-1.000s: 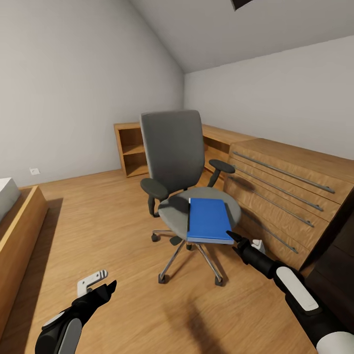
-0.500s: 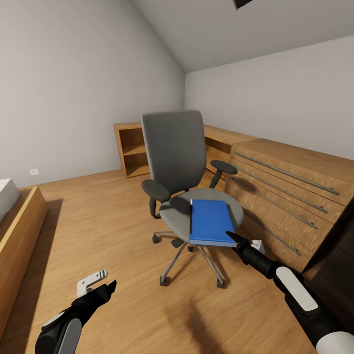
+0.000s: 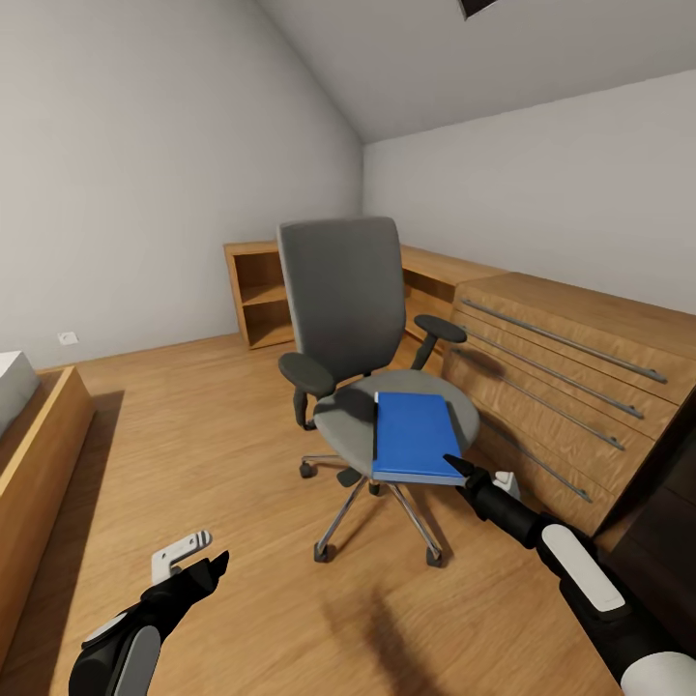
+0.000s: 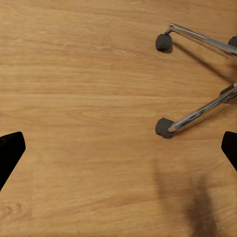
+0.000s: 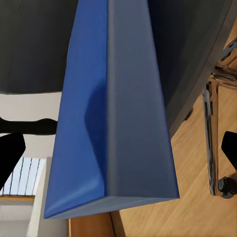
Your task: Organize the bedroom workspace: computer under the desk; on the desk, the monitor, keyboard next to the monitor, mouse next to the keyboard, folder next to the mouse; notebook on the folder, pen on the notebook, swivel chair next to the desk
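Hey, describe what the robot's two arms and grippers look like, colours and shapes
Both arms are mostly black with white-grey shell panels near the wrists. The right gripper has slim, pointed black fingers; the left gripper has similar tapered black fingers, with a pale grey slotted bracket beside them. No cables or markings are visible.

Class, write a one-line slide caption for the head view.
Right gripper reaching the blue folder on the grey swivel chair.

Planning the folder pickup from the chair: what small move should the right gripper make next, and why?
Probably ease the right gripper forward over the near corner of the folder, then close. Its jaws are open and the folder's edge sits between them in the right wrist view, flat on the swivel chair seat.
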Available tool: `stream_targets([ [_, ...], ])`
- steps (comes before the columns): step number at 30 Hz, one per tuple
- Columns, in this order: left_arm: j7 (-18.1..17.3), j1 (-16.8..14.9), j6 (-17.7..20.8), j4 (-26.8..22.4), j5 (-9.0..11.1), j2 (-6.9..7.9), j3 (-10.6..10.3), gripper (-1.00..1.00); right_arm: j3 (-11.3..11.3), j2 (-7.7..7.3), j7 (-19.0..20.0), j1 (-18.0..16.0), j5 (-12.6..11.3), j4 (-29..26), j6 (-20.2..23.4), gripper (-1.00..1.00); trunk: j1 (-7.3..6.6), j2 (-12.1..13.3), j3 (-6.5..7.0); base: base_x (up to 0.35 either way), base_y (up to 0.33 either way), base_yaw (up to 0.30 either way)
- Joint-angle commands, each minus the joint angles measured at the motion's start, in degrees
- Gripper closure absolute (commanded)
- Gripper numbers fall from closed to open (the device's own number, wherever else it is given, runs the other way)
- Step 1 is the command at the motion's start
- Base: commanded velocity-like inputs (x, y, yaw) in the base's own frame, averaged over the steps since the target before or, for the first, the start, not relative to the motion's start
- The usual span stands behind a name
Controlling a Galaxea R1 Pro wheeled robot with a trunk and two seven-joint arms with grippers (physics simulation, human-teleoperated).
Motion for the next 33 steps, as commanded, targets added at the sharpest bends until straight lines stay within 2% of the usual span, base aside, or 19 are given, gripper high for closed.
stream_targets([
  [1,0.4,0.0,0.3,-0.1,0.6,-0.04,0.1,-1.00,0.1,-0.03,0.1,0.0,-0.2,0.0,0.1,-1.00,-0.01,0.0,-0.05,0.000,0.000,0.000],
  [8,0.4,0.0,0.3,-0.1,0.6,-0.04,0.1,-1.00,0.2,0.64,0.1,0.0,-0.2,0.0,0.1,-1.00,-0.01,0.0,-0.05,0.000,0.000,0.000],
  [17,0.4,0.0,0.3,-0.1,0.6,-0.04,0.1,-1.00,0.2,0.76,0.1,0.0,-0.2,0.0,0.1,-1.00,-0.01,0.0,-0.05,0.000,0.000,0.000],
  [18,0.4,0.0,0.3,-0.1,0.6,-0.04,0.1,-1.00,0.2,0.76,0.1,0.0,-0.2,0.0,0.1,1.00,-0.01,0.0,-0.05,0.000,0.000,0.000],
  [28,0.4,0.0,0.3,-0.1,0.6,0.00,0.1,-1.00,0.1,0.69,0.1,0.0,-0.1,0.0,0.1,1.00,-0.01,0.0,-0.05,0.000,0.000,0.000],
  [33,0.4,0.0,0.3,-0.2,0.6,-0.02,0.1,-1.00,0.0,0.50,0.1,0.0,0.0,0.0,0.1,1.00,-0.14,0.0,1.05,0.000,0.000,0.000],
])
